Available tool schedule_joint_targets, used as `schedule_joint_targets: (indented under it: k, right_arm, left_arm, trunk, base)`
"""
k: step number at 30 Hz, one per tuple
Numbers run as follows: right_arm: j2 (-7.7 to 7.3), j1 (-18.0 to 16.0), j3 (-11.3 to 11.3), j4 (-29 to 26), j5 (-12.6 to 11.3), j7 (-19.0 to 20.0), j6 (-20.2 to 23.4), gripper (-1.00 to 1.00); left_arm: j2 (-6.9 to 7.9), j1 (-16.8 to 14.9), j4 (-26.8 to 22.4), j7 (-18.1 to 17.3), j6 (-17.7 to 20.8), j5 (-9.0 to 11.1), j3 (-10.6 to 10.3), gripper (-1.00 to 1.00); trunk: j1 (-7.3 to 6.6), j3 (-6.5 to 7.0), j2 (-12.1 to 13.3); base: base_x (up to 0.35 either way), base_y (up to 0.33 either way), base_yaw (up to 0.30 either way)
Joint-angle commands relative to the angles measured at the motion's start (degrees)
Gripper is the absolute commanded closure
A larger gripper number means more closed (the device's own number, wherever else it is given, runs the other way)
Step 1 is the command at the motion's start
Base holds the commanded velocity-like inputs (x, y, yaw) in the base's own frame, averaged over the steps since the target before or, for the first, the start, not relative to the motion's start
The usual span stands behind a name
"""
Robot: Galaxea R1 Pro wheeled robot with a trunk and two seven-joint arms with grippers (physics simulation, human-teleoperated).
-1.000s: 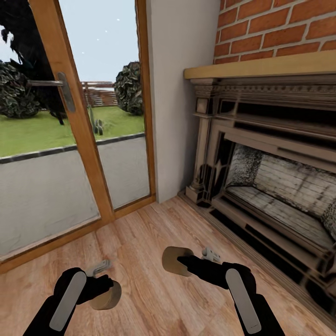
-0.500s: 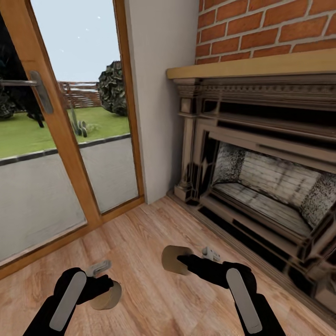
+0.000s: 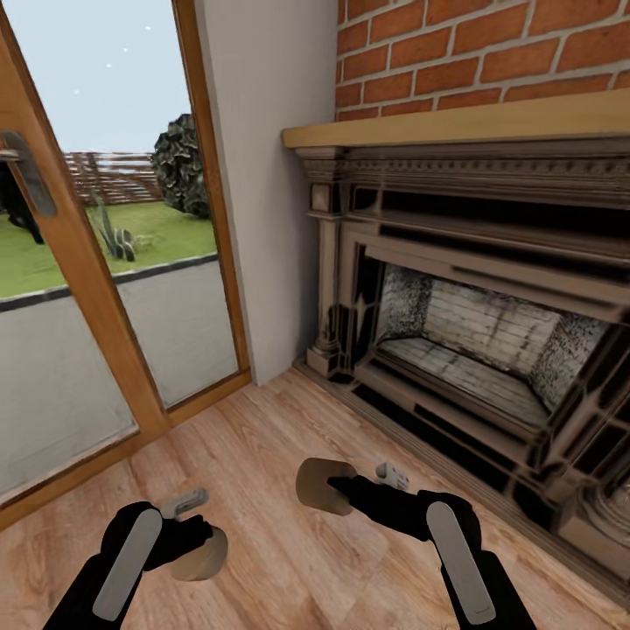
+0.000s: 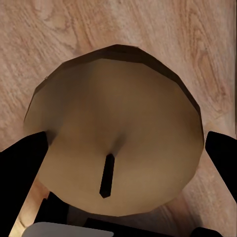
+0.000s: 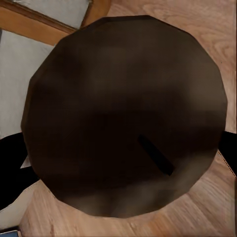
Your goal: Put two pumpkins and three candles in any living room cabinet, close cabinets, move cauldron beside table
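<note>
Each of my grippers holds a stubby beige-grey candle above the light wood plank floor. The left gripper is shut on one candle, whose flat top and dark wick face the left wrist camera between the black fingers. The right gripper is shut on another candle; its darker top and wick show in the right wrist view. Pumpkins, cauldron, cabinet and coffee table are out of view.
A red-brick fireplace with a wooden mantel stands ahead to the right. A wood-framed glass door with a metal handle is at the left, a white wall strip between them.
The whole picture has slid leftward, so the camera has turned right: more fireplace shows, less door. Both grippers keep their candles in the same pose.
</note>
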Motion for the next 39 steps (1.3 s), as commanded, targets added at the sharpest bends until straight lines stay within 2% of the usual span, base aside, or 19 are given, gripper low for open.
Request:
schedule_joint_targets:
  k: [1,39]
  right_arm:
    - [0.02,-0.05,0.01,-0.04,-0.73,-0.57,0.13,1.00]
    - [-0.03,-0.05,0.01,-0.03,-0.74,-0.54,-0.03,1.00]
  left_arm:
    - [0.02,-0.02,-0.07,0.53,0.12,0.63,0.03,1.00]
    - [0.02,-0.02,-0.07,0.52,0.12,0.63,0.03,1.00]
  trunk:
    - [-0.01,-0.05,-0.03]
    - [-0.01,-0.95,-0.03]
  base:
    - [0.000,0.000,-0.278]
    - [-0.011,0.007,-0.254]
